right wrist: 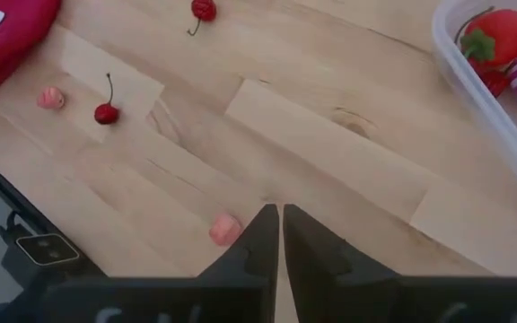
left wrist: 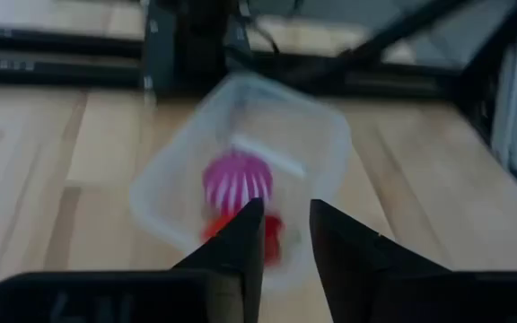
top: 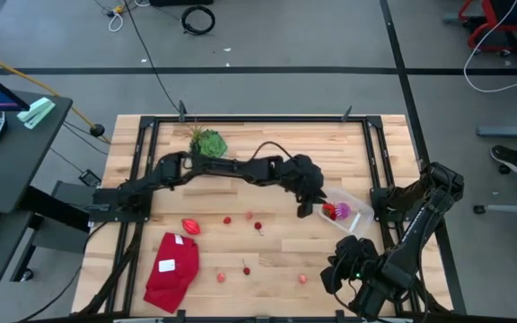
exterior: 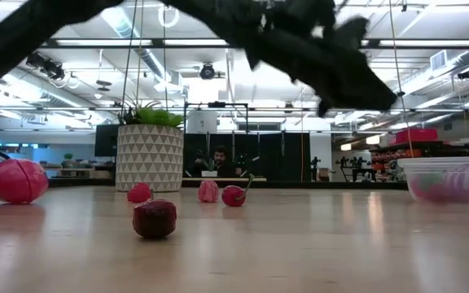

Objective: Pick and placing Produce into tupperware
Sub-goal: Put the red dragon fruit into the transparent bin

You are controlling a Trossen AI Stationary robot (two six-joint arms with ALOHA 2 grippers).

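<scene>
The clear tupperware (top: 355, 215) sits on the table near its right edge. It holds a red strawberry (top: 329, 212) and the purple-and-white striped ball (top: 342, 213). My left gripper (top: 309, 205) hovers open by the box's left rim. In the left wrist view its fingertips (left wrist: 285, 229) stand in front of the tupperware (left wrist: 240, 135), with the ball (left wrist: 238, 182) and the red piece (left wrist: 215, 226) beyond them. Small red and pink produce (top: 258, 226) lies scattered mid-table, and a bigger red piece (top: 190, 226) farther left. My right gripper (right wrist: 281, 220) is shut, waiting above the near right of the table beside a pink piece (right wrist: 225, 229).
A red cloth (top: 171, 269) with a white label lies at the near left. A green potted plant (top: 207, 142) stands at the far edge; its white patterned pot (exterior: 149, 156) shows in the low view. Cherries (right wrist: 106, 112) and berries (exterior: 155, 218) lie loose on the wood. A black frame borders the table.
</scene>
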